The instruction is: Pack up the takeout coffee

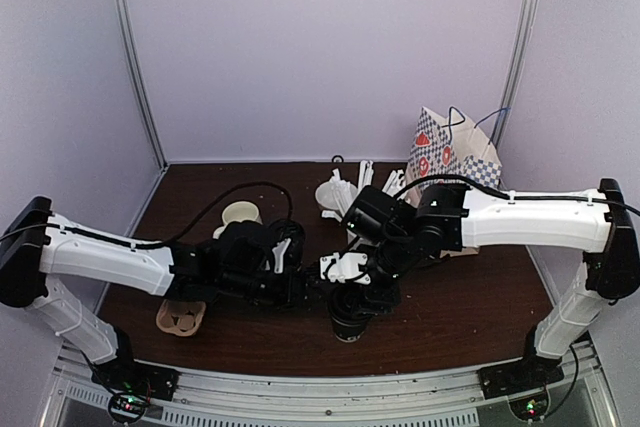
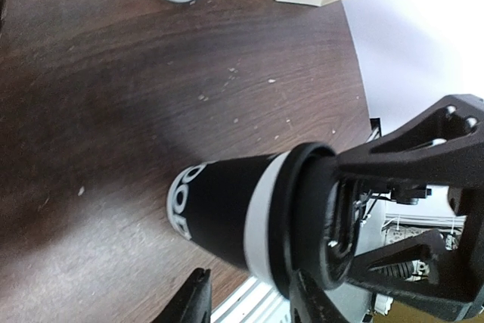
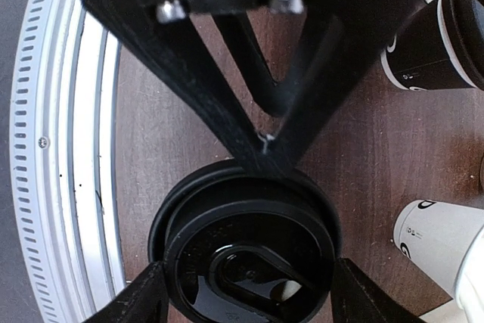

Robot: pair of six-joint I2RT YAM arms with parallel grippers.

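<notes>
A black takeout coffee cup with white lettering stands near the table's front edge. My right gripper comes down on it from above, and both fingers press the sides of its black lid, which sits on the cup's rim. In the left wrist view the lid shows side-on. My left gripper is low beside this cup. Its jaws are open, the fingertips are close to the cup's wall, and nothing is gripped. A second black cup stands a little way off.
A brown cardboard cup carrier lies at the front left. The cream mug and a white cup of stirrers stand further back. A checked paper bag is at the back right. The metal rail marks the table's near edge.
</notes>
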